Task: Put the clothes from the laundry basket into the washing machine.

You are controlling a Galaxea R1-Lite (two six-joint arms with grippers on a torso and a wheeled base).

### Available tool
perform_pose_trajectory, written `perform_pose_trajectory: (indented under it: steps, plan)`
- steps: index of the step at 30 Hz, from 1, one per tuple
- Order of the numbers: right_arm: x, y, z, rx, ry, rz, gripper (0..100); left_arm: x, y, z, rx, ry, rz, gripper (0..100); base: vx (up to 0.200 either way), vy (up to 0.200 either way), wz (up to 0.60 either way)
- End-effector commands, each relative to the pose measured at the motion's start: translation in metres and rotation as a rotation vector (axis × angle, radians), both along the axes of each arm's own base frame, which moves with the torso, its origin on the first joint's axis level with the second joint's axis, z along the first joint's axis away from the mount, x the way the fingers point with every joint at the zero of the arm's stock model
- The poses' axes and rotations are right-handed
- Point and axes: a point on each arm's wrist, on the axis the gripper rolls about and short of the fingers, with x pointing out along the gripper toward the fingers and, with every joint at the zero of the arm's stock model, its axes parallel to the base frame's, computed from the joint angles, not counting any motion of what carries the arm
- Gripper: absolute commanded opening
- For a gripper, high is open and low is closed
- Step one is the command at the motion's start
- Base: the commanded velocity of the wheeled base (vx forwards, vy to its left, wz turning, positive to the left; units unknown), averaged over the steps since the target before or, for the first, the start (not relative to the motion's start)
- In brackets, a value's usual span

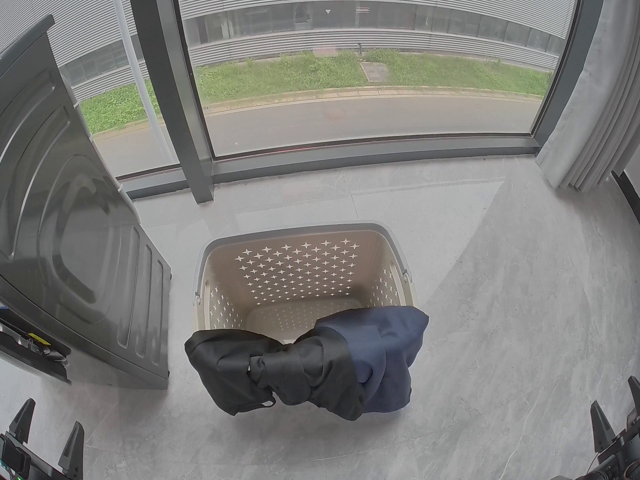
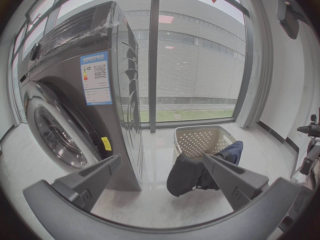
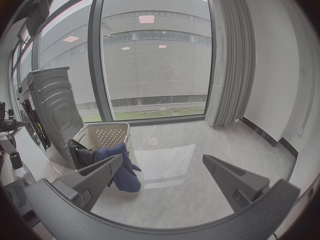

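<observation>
A beige laundry basket (image 1: 300, 261) stands on the floor in the middle of the head view. A black garment (image 1: 267, 368) and a navy one (image 1: 383, 351) hang over its near rim. The grey washing machine (image 1: 73, 235) stands to the left; its round door (image 2: 56, 134) faces the left wrist view. My left gripper (image 1: 47, 435) is open, low at the near left, well short of the basket (image 2: 200, 139) and the clothes (image 2: 190, 177). My right gripper (image 1: 617, 411) is open at the near right, with the basket (image 3: 103, 135) and clothes (image 3: 123, 170) off to its side.
A floor-to-ceiling window with a dark post (image 1: 170, 81) runs behind the basket. A grey curtain (image 1: 600, 101) hangs at the far right. Bare grey tile floor (image 1: 520, 288) lies to the right of the basket and in front of it.
</observation>
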Motion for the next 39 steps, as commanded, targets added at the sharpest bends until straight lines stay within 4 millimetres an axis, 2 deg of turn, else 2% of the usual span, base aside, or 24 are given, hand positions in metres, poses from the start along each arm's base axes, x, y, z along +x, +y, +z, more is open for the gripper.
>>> perform_pose_trajectory:
  steps: [1,4,10,15,21,28,34,39]
  plan:
    - [0.0002,0.0,-0.0052,-0.001,0.003,0.001,100,0.0004,0.0,-0.0047,0.0,0.006,0.0,100,0.0,0.0,0.0]
    - [0.0002,0.0,-0.0052,-0.001,0.003,0.001,100,0.0004,0.0,-0.0047,0.0,0.006,0.0,100,0.0,0.0,0.0]
    - [0.0002,0.0,-0.0052,-0.001,0.003,0.001,100,0.0003,0.0,-0.0047,0.0,0.005,0.0,100,0.2,0.0,0.0]
    - [0.0002,0.0,-0.0052,-0.001,0.003,0.001,100,0.0004,0.0,-0.0047,0.0,0.006,0.0,100,0.0,0.0,0.0]
    - [0.0002,0.0,-0.0052,-0.001,0.003,0.001,100,0.0004,0.0,-0.0047,0.0,0.006,0.002,100,0.2,0.0,0.0]
    - [0.0002,0.0,-0.0052,-0.001,0.003,0.001,100,0.0003,0.0,-0.0047,0.0,0.005,0.002,100,0.0,0.0,0.0]
    - [0.0002,0.0,-0.0052,-0.001,0.003,0.001,100,0.0004,0.0,-0.0047,0.0,0.006,0.002,100,0.0,-0.2,0.0]
    - [0.0002,0.0,-0.0052,-0.001,0.003,0.001,100,0.0004,0.0,-0.0047,0.0,0.006,0.002,100,0.0,0.0,0.0]
